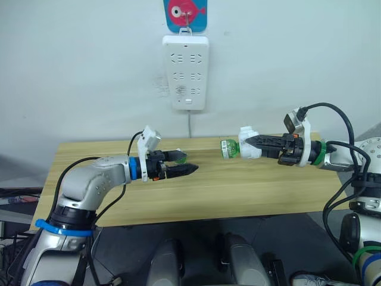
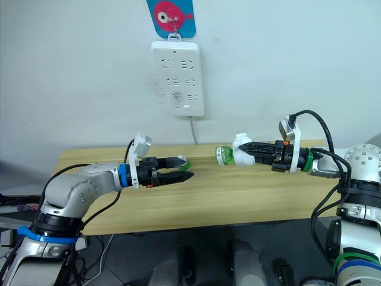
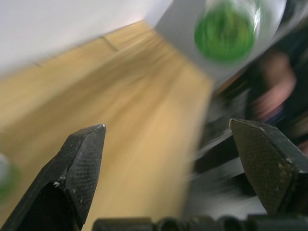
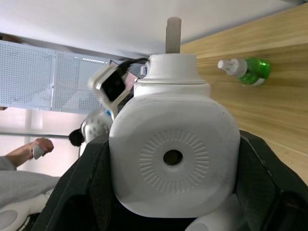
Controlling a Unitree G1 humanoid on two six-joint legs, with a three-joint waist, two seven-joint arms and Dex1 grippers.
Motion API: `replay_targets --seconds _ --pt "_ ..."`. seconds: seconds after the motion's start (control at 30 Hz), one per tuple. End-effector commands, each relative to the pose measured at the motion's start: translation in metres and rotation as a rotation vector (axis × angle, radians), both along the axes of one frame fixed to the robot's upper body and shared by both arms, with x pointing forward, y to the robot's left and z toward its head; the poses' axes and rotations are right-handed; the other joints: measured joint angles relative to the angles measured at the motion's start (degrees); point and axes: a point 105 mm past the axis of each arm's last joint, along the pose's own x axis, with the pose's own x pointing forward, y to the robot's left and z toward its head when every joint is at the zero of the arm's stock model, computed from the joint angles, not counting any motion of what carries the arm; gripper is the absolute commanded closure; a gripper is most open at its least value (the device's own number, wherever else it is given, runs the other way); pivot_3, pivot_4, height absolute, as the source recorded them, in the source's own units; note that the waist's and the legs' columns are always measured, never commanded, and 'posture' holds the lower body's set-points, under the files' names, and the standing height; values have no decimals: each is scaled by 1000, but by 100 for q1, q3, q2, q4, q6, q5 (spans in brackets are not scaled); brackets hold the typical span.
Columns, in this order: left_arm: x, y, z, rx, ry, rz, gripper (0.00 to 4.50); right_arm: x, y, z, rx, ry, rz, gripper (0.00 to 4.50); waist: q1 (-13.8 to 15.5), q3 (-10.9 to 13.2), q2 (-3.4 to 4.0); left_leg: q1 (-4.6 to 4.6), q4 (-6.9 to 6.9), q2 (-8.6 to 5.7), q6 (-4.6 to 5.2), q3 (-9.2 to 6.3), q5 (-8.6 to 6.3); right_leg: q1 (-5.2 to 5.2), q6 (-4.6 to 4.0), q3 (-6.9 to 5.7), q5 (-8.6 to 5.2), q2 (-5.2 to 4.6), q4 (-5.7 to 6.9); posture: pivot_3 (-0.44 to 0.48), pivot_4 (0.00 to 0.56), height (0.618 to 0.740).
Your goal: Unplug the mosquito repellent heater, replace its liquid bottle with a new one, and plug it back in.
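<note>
heater [image 4: 173,159] | right fingers [image 1: 247,143] clamp it | left fingers [image 3: 86,159] apart, empty

A white power strip [image 1: 186,72] hangs on the far wall from a hook on a blue sticker with a pink fish [image 1: 185,13]; its cord drops behind the wooden table [image 1: 238,190].

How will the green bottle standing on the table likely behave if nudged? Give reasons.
The bottle stands upright on its base, so it would probably slide or tip over on the smooth table. It looks small and plastic, so likely light and stiff. Its glossy body might slip in a grip.
</note>
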Motion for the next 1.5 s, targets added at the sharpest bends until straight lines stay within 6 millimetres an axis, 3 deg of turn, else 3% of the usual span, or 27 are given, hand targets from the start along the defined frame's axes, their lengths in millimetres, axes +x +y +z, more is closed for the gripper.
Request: replay_targets --seconds 0.03,0.13,0.27,0.47,0.93,1.03,1.23,1.4,1.5 --pt "-14 -20 21 175 -629 -179 13 3 -3 15 37 -52 -14 1527 34 0 0 -1 0 0 1 -1 0 0 -1 -1 0 0 -1 -164 269 740" --pt "-13 -27 29 246 -1000 -213 13 2 0 16 42 -53 -1 1527 94 0 0 -2 -1 2 4 -3 -2 0 -2 -3 1 0 -2 -159 265 740" --pt "-14 -36 37 248 -1295 -244 13 1 6 18 53 -63 21 1527 97 -1 0 -4 -1 1 30 -1 -17 0 -1 -4 2 -5 -3 -158 253 740" --pt "-11 -46 41 219 -1456 -237 13 -6 12 22 55 -87 62 1527 91 -1 1 -7 -2 5 35 -2 -20 -1 -1 -14 2 -6 -6 -169 244 740" --pt "0 -62 49 210 -1570 -213 13 -16 23 26 75 -98 112 1527 78 -1 1 -5 0 7 35 -2 -19 -1 0 -17 2 -6 1 -184 247 740" --pt "-3 -63 49 199 -1581 -227 564 -17 24 26 74 -93 116 1527 77 -1 1 -5 -1 7 34 -1 -18 -1 0 -17 2 -6 0 -183 252 740" --pt "-5 -64 51 185 -1592 -230 2252 -16 25 26 77 -88 115 1527 75 -1 1 -5 0 9 34 -2 -18 -1 0 -17 2 -6 1 -179 255 740" --pt "-8 -66 52 141 -1553 -233 2252 -16 27 25 75 -86 119 1527 76 -1 1 -4 0 9 34 -2 -18 -1 0 -18 2 -6 1 -175 255 740" --pt "-13 -69 55 52 -1397 -241 2252 -19 26 24 64 -88 129 1527 75 -1 1 -4 0 10 25 -1 -12 -1 0 -17 2 -6 1 -172 256 740"
